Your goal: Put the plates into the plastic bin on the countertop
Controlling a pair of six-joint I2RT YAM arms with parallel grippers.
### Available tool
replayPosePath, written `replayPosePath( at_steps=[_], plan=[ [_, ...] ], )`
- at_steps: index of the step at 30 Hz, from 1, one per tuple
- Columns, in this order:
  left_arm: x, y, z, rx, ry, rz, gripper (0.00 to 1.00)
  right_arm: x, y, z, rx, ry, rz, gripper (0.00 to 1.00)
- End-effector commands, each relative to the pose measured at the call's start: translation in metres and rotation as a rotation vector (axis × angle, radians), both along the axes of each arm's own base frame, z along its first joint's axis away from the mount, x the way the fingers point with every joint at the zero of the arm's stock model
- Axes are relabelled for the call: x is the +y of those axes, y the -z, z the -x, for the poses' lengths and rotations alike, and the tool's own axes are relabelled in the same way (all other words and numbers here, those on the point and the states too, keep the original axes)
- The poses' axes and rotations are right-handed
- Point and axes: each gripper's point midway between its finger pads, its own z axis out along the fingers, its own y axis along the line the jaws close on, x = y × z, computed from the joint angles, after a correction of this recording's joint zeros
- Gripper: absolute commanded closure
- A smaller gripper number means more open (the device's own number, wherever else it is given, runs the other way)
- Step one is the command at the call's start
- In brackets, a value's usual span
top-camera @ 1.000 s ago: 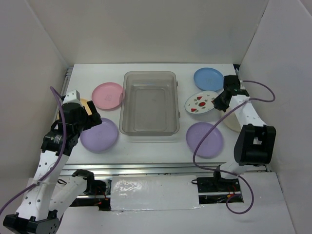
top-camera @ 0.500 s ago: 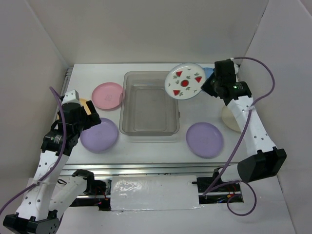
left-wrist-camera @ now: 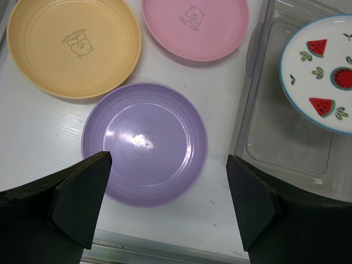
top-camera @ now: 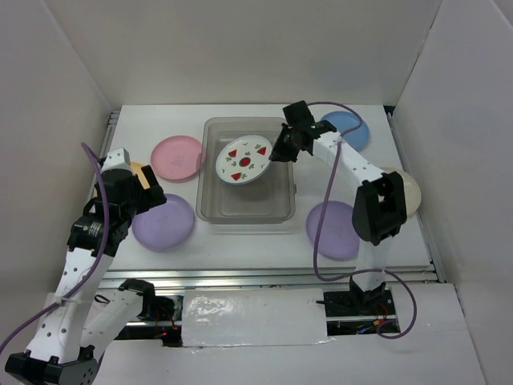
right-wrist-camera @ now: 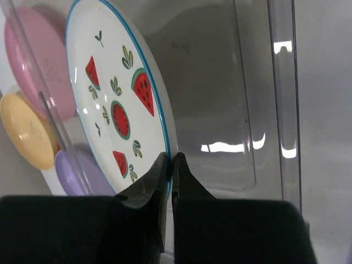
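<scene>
— Right fingers (right-wrist-camera: 168,168)?
— Narrow, pinched on the blue-edged rim of the watermelon plate (right-wrist-camera: 118,110). Holding it tilted, patterned face mostly upward.

— And where, that plate?
— Over the open bin (top-camera: 240,215), above its far half, reached in from the right. Touching the bin or not: cannot tell.

— Left fingers (top-camera: 146,191)?
— Spread wide, holding nothing. Hovering over the near left of the worktop (top-camera: 240,241), above the lavender plate (left-wrist-camera: 146,143), with a finger at each side of its near edge in the wrist view.

— Around that one?
— Just beyond it, the orange plate (left-wrist-camera: 71,47) to the far left. To the right of that, the pink plate (left-wrist-camera: 195,25), near the bin's left wall. All three flat on the worktop, right way up, outside the bin.

— Right of the bin?
— A second lavender plate (top-camera: 337,216) on the near side, partly behind the right arm (top-camera: 377,208). A blue plate (top-camera: 351,130) on the far side, close to the back wall (top-camera: 240,56). A cream plate (top-camera: 405,192) at the right edge, between those two, also partly hidden by the arm. All three outside the bin, on the worktop.
</scene>
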Motion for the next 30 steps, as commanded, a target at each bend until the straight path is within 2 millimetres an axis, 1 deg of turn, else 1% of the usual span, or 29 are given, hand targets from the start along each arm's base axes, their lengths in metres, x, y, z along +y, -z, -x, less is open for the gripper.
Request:
replayPosePath(
  at_steps=[1,2,4,5,7,9,10,11,12,13,14,15,16,17,19,20,21,22,23,24,25,26,27,28,29,30],
  plan=[
    [-0.004,-0.01,-0.005,-0.047,0.027,0.001,0.01,0.024,-0.068,-0.049,-0.21,0.066,-0.158,1.0],
    [-0.004,-0.01,-0.004,-0.048,0.024,0.005,0.01,0.024,-0.054,-0.056,-0.188,0.081,-0.15,1.0],
    [-0.004,-0.012,-0.005,-0.055,0.023,0.004,0.01,0.025,-0.05,-0.066,-0.185,0.091,-0.155,1.0],
    [-0.004,-0.011,-0.005,-0.053,0.024,0.003,0.01,0.025,-0.036,-0.07,-0.157,0.093,-0.149,1.0],
    [-0.003,-0.009,-0.004,-0.047,0.015,0.005,0.01,0.025,-0.032,-0.076,-0.15,0.097,-0.152,1.0],
    [0.001,-0.008,-0.005,-0.039,-0.01,-0.004,0.01,0.025,-0.02,-0.076,-0.129,0.098,-0.143,1.0],
    [0.003,-0.008,-0.005,-0.038,-0.022,-0.005,0.01,0.026,-0.017,-0.076,-0.127,0.095,-0.144,1.0],
    [0.008,-0.007,-0.005,-0.032,-0.055,-0.011,0.01,0.026,-0.015,-0.076,-0.127,0.09,-0.145,0.97],
    [0.01,-0.004,-0.004,-0.016,-0.067,-0.017,0.01,0.027,-0.014,-0.075,-0.124,0.085,-0.147,0.84],
    [0.012,-0.003,-0.004,-0.009,-0.089,-0.013,0.01,0.028,-0.012,-0.072,-0.121,0.077,-0.146,0.74],
    [0.015,0.0,-0.005,0.008,-0.11,-0.018,0.01,0.03,-0.022,-0.07,-0.145,0.068,-0.156,0.65],
    [0.019,0.002,-0.004,0.023,-0.133,-0.029,0.01,0.032,-0.023,-0.066,-0.147,0.056,-0.162,0.5],
    [0.021,0.004,-0.004,0.031,-0.151,-0.026,0.01,0.035,-0.029,-0.063,-0.161,0.045,-0.171,0.46],
    [0.024,0.005,-0.005,0.042,-0.17,-0.024,0.01,0.034,-0.046,-0.061,-0.199,0.039,-0.185,0.39],
    [0.03,0.007,-0.002,0.051,-0.224,-0.019,0.01,0.039,-0.065,-0.057,-0.235,0.023,-0.189,0.32],
    [0.033,0.007,-0.002,0.049,-0.249,-0.013,0.01,0.039,-0.08,-0.051,-0.255,0.008,-0.186,0.15],
    [0.036,0.006,-0.001,0.045,-0.272,-0.008,0.01,0.04,-0.096,-0.048,-0.285,-0.004,-0.193,0.13],
    [0.039,0.003,-0.001,0.032,-0.313,0.007,0.01,0.044,-0.106,-0.039,-0.298,-0.031,-0.187,0.12],
    [0.046,0.008,0.002,0.059,-0.36,0.015,0.01,0.042,-0.128,-0.03,-0.335,-0.041,-0.198,0.02],
    [0.051,0.01,0.004,0.07,-0.41,0.033,0.01,0.043,-0.139,-0.021,-0.355,-0.055,-0.2,0.0],
    [0.056,0.011,0.002,0.07,-0.464,0.087,0.01,0.046,-0.163,0.0,-0.401,-0.095,-0.207,0.0],
    [0.061,0.019,0.0,0.102,-0.51,0.106,0.01,0.047,-0.171,0.012,-0.416,-0.116,-0.211,0.0],
    [0.065,0.023,-0.002,0.111,-0.549,0.134,0.01,0.048,-0.164,0.026,-0.406,-0.141,-0.201,0.0],
    [0.082,0.032,-0.005,0.137,-0.633,0.214,0.01,0.052,-0.186,0.053,-0.459,-0.2,-0.225,0.0],
    [0.088,0.037,-0.01,0.137,-0.657,0.26,0.01,0.054,-0.186,0.068,-0.461,-0.238,-0.23,0.0],
    [0.095,0.042,-0.014,0.142,-0.685,0.308,0.01,0.053,-0.163,0.086,-0.419,-0.273,-0.217,0.0]
  ],
)
